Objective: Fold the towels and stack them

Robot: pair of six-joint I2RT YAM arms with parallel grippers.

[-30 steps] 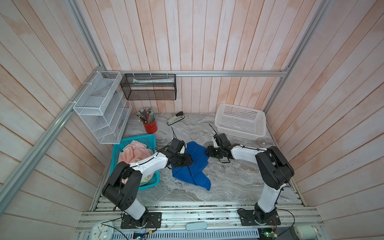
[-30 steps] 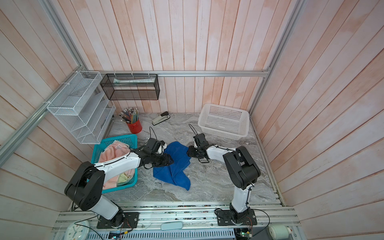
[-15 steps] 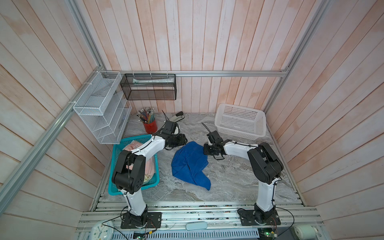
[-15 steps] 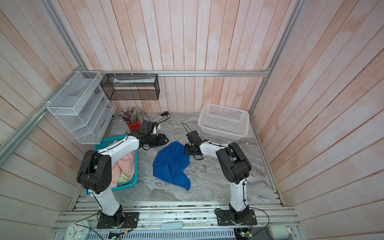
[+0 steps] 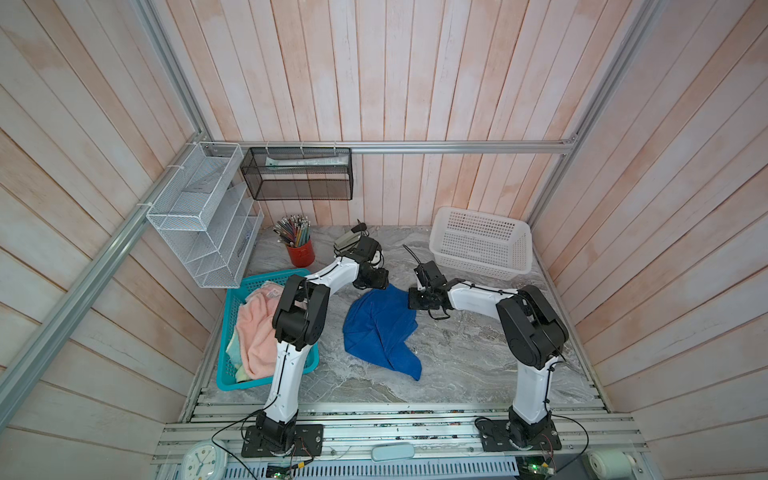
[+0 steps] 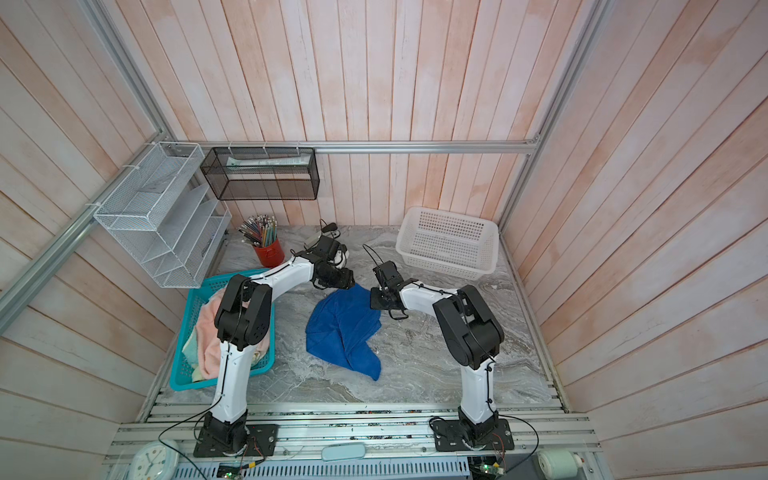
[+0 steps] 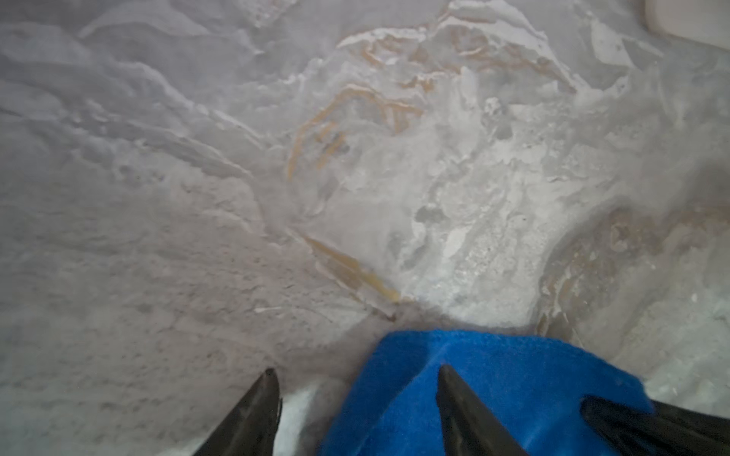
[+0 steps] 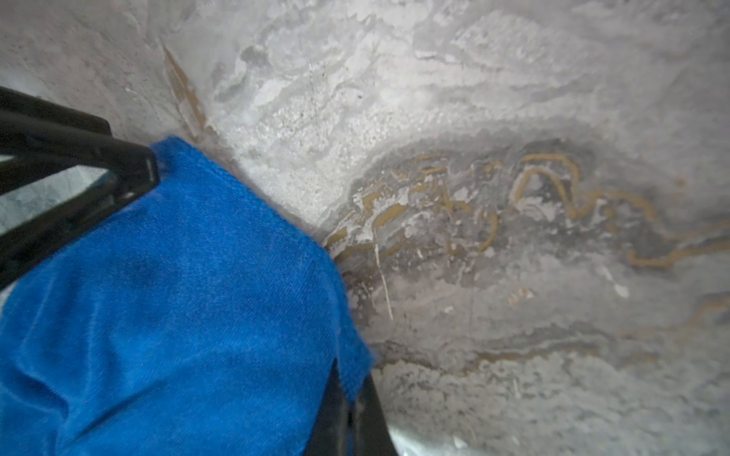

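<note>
We see the blue towel [image 5: 380, 328] lying crumpled on the marble table [image 5: 457, 361], just beside the teal basket [image 5: 231, 305] but not touching it. Our right gripper [image 8: 351, 395] is pinched tight on the towel's edge, at the part farther from the teal basket. Our left gripper [image 7: 355, 373] stands about half open over the same edge, nearer the teal basket, with one finger [image 7: 458, 410] above the cloth and nothing held. Inside the teal basket lie the pink towel [image 5: 257, 332] and the pale yellow towel [image 5: 234, 362].
</note>
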